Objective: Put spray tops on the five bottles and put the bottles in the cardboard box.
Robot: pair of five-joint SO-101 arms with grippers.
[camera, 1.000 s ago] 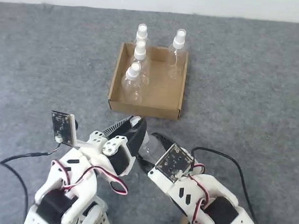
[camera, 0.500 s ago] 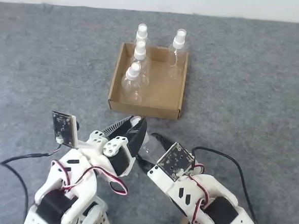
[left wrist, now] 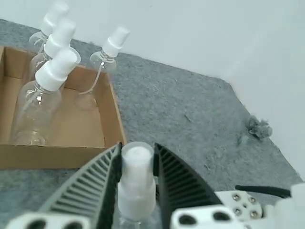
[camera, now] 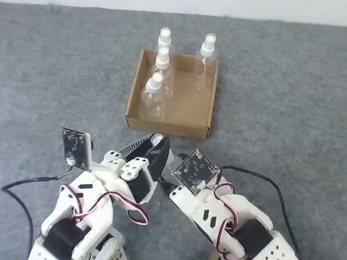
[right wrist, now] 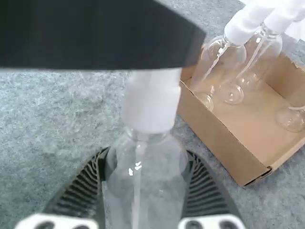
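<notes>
Four boxed: clear plastic bottles with white spray tops (camera: 155, 96) stand upright in the shallow brown cardboard box (camera: 167, 128). Three cluster at one side and one stands apart at a far corner. The farthest one's base is hidden, so I cannot tell whether it is inside the wall.
Held item: fifth clear plastic bottle (right wrist: 143, 200), upright over the grey carpeted table (camera: 294, 90), just in front of the box's near wall, between the two arms.
Left gripper (left wrist: 137, 151): clenched on the bottle's white spray top (right wrist: 151, 102), one ribbed black jaw on each side.
Right gripper (right wrist: 145, 160): clamped round the bottle's body below the shoulder.
Step in hand: probably seating the top on the neck. The pictures do not show whether it is fully home.
Risk, top: if the two grips are not in line, the top may seat crooked or cross-thread and then come off when lifted.
Risk, grip: the smooth, rounded body could turn or slip in the right jaws under a twist or push from above.
Risk, boxing: the standing bottles are tall and light. A bottle carried in low, or an arm swinging over the near wall, could knock them down.
Risk, release: if the body is let go first, the bottle hangs from a top that may not be secure.
</notes>
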